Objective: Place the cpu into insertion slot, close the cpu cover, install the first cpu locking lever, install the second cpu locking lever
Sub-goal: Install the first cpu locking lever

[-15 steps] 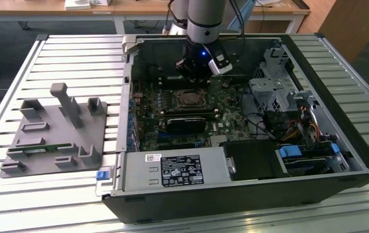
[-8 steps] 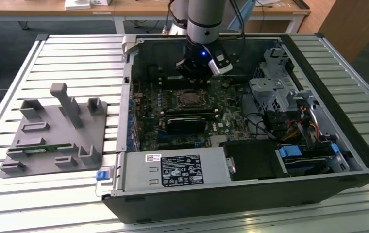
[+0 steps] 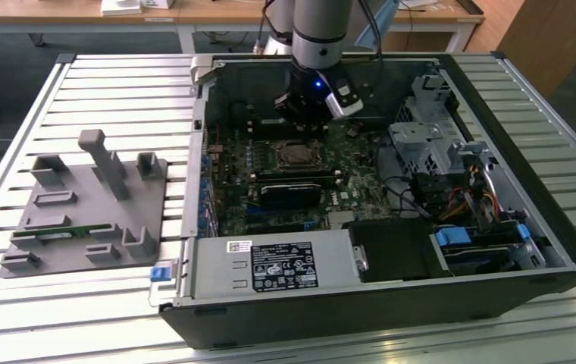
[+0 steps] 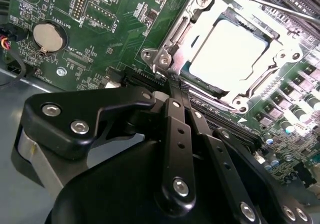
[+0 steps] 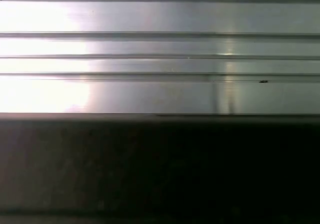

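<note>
From the exterior view I see my arm reaching down into the open computer case [image 3: 530, 227], with the gripper [image 3: 303, 114] hanging low over the green board [image 3: 267, 189], just at the far edge of the socket [image 3: 296, 154].

In the second wrist view the gripper [image 4: 171, 82] has its two black fingers [image 4: 177, 129] pressed together with no gap between them, and nothing is caught there. The tips sit right at the corner of the socket [image 4: 172, 34], touching or nearly touching its silver rim near a screw; I cannot tell which.

The chip [image 4: 227, 49] lies flat in the socket, its pale metal face glaring bright. The silver frame plate [image 4: 260, 84] is folded down around the chip, so the face shows through the cut-out middle. A thin metal lever [image 4: 260, 4] runs along the far side of the socket.

A round coin battery [image 4: 47, 37] sits on the board well apart from the socket.

The first wrist view shows ribbed metal slats [image 5: 160, 44] above a dark band.
</note>
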`<state>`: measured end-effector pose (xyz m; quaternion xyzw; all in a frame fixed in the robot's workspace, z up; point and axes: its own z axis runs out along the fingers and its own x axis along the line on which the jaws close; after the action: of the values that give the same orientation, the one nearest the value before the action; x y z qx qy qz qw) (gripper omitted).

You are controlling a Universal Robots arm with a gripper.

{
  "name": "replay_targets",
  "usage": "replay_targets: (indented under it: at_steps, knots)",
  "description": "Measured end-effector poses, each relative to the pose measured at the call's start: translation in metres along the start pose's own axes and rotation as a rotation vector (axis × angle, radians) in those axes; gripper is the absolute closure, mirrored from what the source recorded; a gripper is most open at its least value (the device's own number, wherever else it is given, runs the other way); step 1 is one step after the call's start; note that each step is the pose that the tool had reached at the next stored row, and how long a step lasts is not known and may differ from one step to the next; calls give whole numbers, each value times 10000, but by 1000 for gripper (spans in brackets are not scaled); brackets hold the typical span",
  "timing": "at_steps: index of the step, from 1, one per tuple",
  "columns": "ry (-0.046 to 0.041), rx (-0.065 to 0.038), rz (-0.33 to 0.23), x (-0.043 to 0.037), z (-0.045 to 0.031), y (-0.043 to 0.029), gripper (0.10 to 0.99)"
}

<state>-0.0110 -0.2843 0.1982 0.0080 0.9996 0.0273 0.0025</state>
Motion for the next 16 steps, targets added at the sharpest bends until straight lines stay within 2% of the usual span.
replay_targets:
  at_steps: [6, 9, 11, 16]
  knots:
    - [5, 3, 0, -3, 15, -1, 980]
    - [7, -144, 0, -5, 17, 0, 980]
    - [4, -161, 1, -5, 14, 1, 980]
    - [5, -162, 1, -6, -62, 5, 980]
